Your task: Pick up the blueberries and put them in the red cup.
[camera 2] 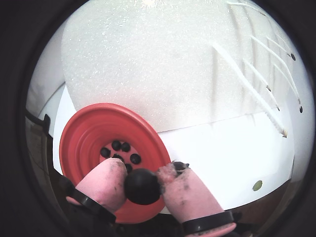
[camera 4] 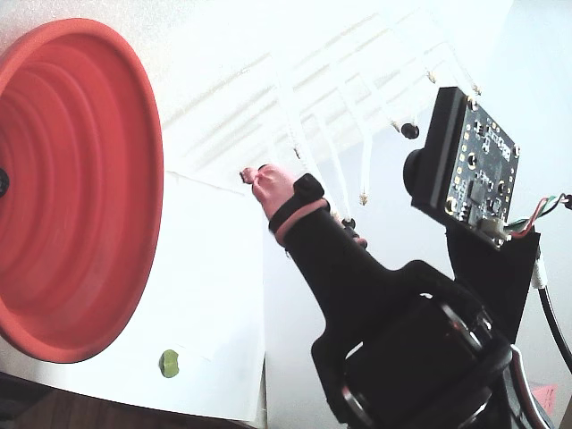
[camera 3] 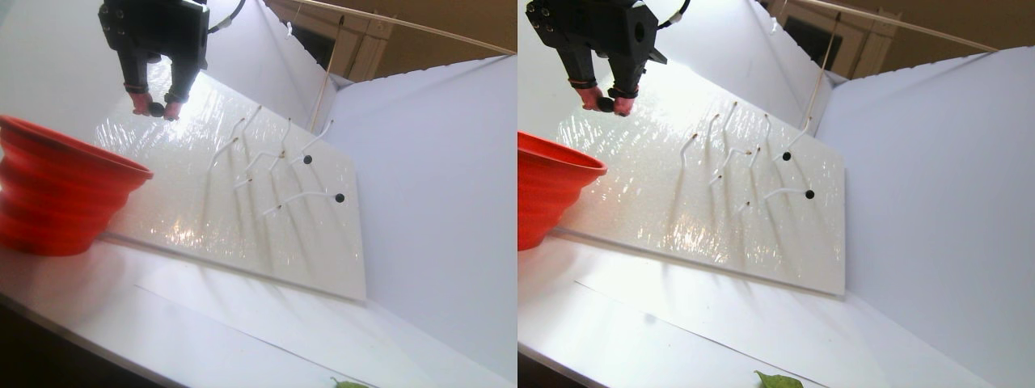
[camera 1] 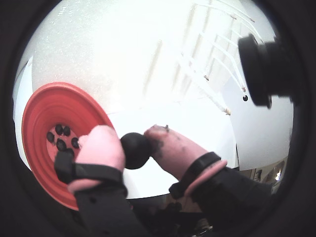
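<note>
The red cup (camera 2: pixel 89 133) fills the 8 o'clock part of a wrist view, several blueberries (camera 2: pixel 121 150) already lying in its centre. The gripper (camera 2: pixel 142 185) sits at 6 o'clock, its pink fingertips (camera 2: pixel 106 180) clamped on one dark berry (camera 2: pixel 142 186) over the cup's near rim. To finish well, I judge it should carry the berry toward 11 o'clock, over the inner rings, and only then part the fingers. Two berries (camera 3: pixel 307 160) remain on the white board (camera 3: pixel 267 234).
</note>
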